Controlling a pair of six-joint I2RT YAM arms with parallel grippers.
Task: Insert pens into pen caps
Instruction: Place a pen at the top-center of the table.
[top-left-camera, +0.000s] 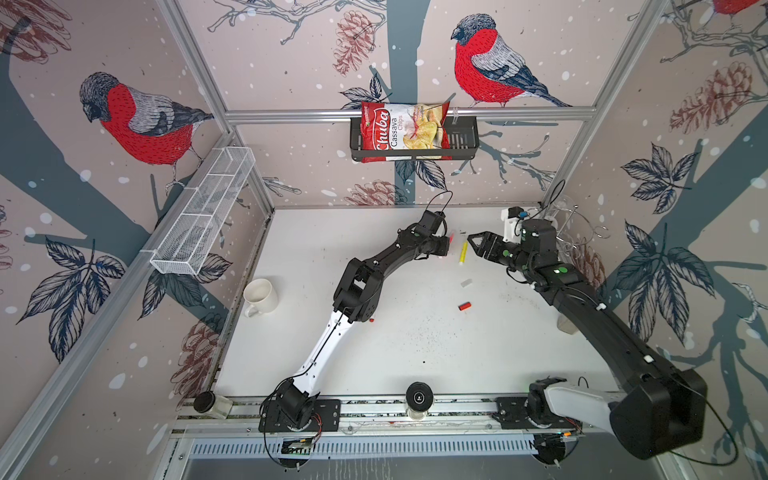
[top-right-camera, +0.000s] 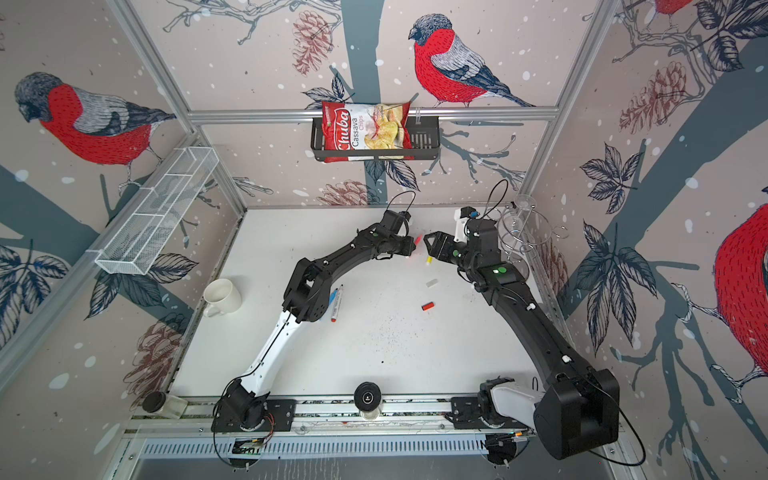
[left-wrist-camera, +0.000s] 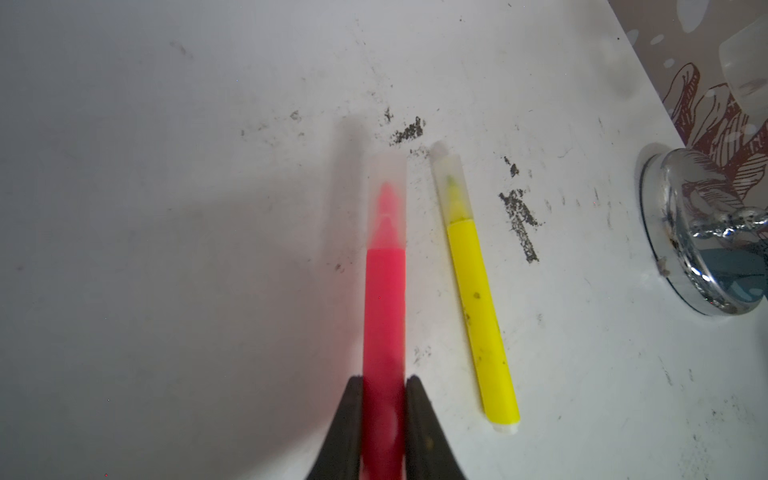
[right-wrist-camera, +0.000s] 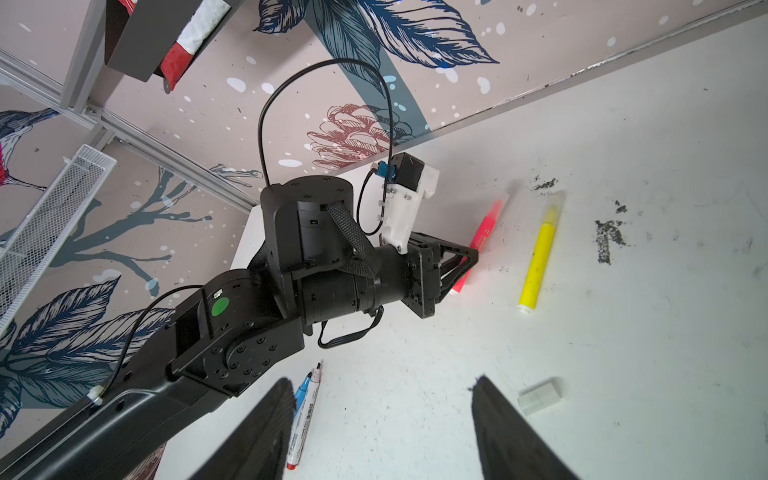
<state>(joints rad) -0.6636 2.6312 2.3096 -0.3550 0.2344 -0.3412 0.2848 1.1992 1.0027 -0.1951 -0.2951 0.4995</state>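
- The left gripper (left-wrist-camera: 384, 386) was clamped tight on the neon pink pen (left-wrist-camera: 384, 311). Its two black fingers (left-wrist-camera: 353, 415) pressed the rear of the barrel from either side.
- The pink pen's tip sat inside a translucent cap (left-wrist-camera: 387, 183) pushed up to the barrel's shoulder. The pen threw a shadow onto the white table (left-wrist-camera: 166, 249) beside it.
- Just beside it, apart and nearly parallel, the yellow pen (left-wrist-camera: 480, 316) lay flat on the table. It wore a whitish cap (left-wrist-camera: 451, 187) at the same end as the pink one.
- The right gripper (right-wrist-camera: 382, 382) had its jaws spread wide with nothing between them. In both top views it faced the left gripper across the pink pen.
- Near one finger of the right gripper a loose cap (right-wrist-camera: 540, 395), pale and translucent, lay on its side, clear of every pen.
- The red cap (top-left-camera: 464, 306) lay alone, closer to the front of the table than the loose cap.
- By the other finger, the blue pen (right-wrist-camera: 302, 392) and the white-bodied pen (right-wrist-camera: 303, 424) lay side by side with bare tips. The blue one was partly hidden behind that finger.
- In a top view both lay beside the left arm's elbow (top-right-camera: 307, 295).
- Farther out, a white mug (top-left-camera: 261, 296) stood near the table's left edge and a chrome stand (left-wrist-camera: 698, 232) stood by the far right wall.
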